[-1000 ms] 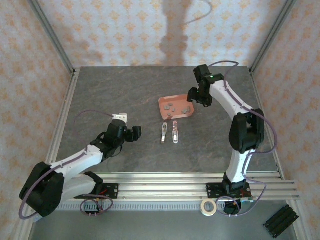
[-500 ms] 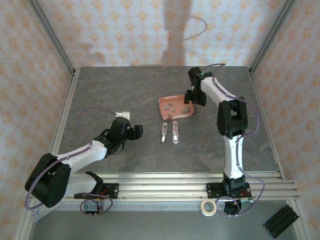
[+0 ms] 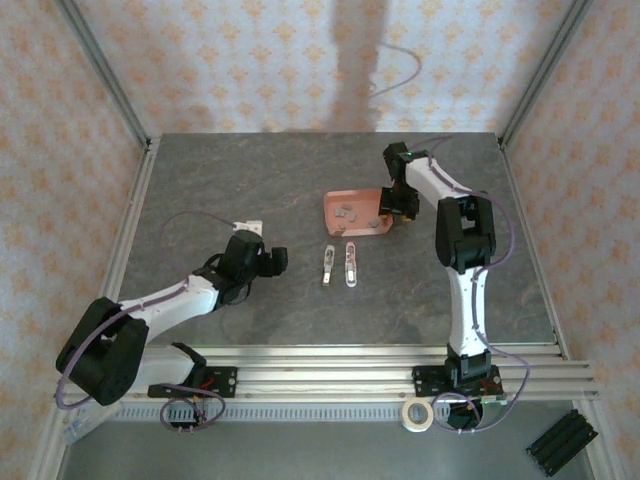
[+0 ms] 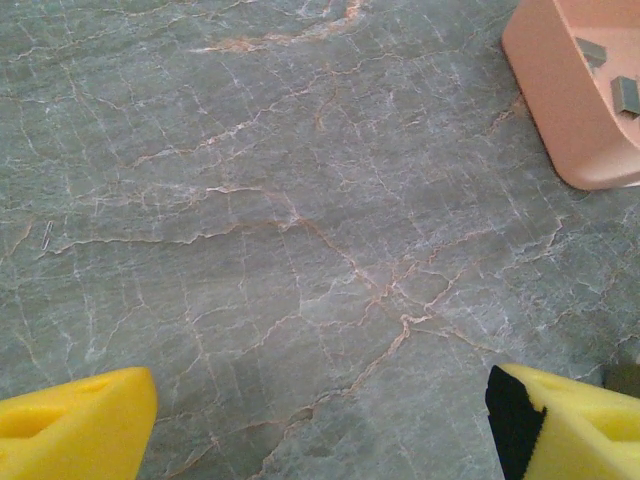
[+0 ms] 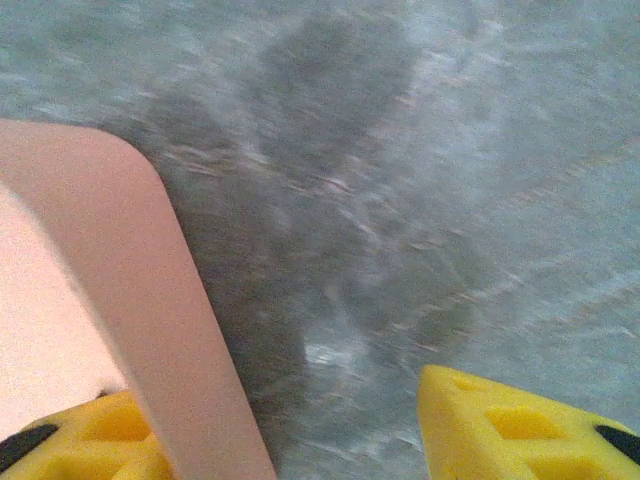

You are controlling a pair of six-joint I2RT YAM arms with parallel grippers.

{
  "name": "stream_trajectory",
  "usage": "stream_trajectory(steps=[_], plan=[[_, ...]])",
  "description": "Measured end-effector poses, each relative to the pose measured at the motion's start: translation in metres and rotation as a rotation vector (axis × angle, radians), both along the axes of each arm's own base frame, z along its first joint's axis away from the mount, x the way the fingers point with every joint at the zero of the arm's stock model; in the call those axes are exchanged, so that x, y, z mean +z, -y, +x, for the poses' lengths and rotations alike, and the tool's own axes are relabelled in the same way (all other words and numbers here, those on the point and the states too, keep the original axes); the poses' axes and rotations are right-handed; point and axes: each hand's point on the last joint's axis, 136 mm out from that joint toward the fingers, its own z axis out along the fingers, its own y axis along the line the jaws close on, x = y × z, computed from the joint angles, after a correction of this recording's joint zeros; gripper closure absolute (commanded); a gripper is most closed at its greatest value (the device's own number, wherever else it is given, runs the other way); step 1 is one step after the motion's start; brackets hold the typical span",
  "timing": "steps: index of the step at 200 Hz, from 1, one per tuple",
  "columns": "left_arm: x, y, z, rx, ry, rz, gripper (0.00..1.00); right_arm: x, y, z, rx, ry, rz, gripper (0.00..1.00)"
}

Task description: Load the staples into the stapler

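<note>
Tray (image 3: 362,228) apparently nudged by right gripper (image 3: 398,207).

Matt grey stone-look table (image 4: 250,250), veined with fine rust-orange lines. Smooth, matt, salmon-pink plastic tray (image 4: 560,100). Grey metal staples (image 4: 625,93), flat-faced and faintly shiny.
</note>
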Motion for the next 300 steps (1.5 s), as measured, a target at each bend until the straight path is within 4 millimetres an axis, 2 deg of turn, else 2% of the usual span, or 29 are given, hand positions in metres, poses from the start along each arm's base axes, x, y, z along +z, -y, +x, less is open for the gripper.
stream_trajectory(steps=[34,54,78,97,154,194,219,247,274,300], plan=[[-0.001,0.002,0.001,-0.004,-0.004,-0.002,0.13,-0.003,0.039,-0.028,-0.079,-0.051,-0.032,0.49],[-0.001,0.004,0.001,-0.012,-0.008,-0.009,0.14,-0.005,0.059,-0.037,-0.125,-0.045,-0.04,0.49],[-0.003,0.005,0.0,-0.017,-0.017,-0.013,0.14,0.0,0.086,-0.078,-0.173,-0.086,-0.07,0.49],[-0.006,0.007,-0.001,-0.026,-0.027,-0.019,0.14,0.005,0.1,-0.101,-0.201,-0.099,-0.095,0.49],[-0.003,0.015,0.001,-0.041,-0.021,-0.062,0.14,0.003,0.104,-0.169,-0.238,-0.146,-0.116,0.48],[0.0,0.018,0.002,-0.05,-0.014,-0.083,0.14,0.007,0.1,-0.203,-0.278,-0.138,-0.082,0.46],[0.002,0.02,0.002,-0.056,-0.009,-0.091,0.14,0.026,0.098,-0.209,-0.289,-0.082,-0.053,0.41],[0.005,0.019,0.001,-0.057,0.006,-0.098,0.14,0.06,0.092,-0.199,-0.259,0.016,-0.004,0.38],[0.005,0.019,0.0,-0.057,0.01,-0.099,0.14,0.086,0.074,-0.182,-0.161,0.103,0.038,0.34],[0.004,0.019,0.0,-0.056,0.012,-0.101,0.14,0.093,0.047,-0.171,-0.015,0.113,0.05,0.33]])
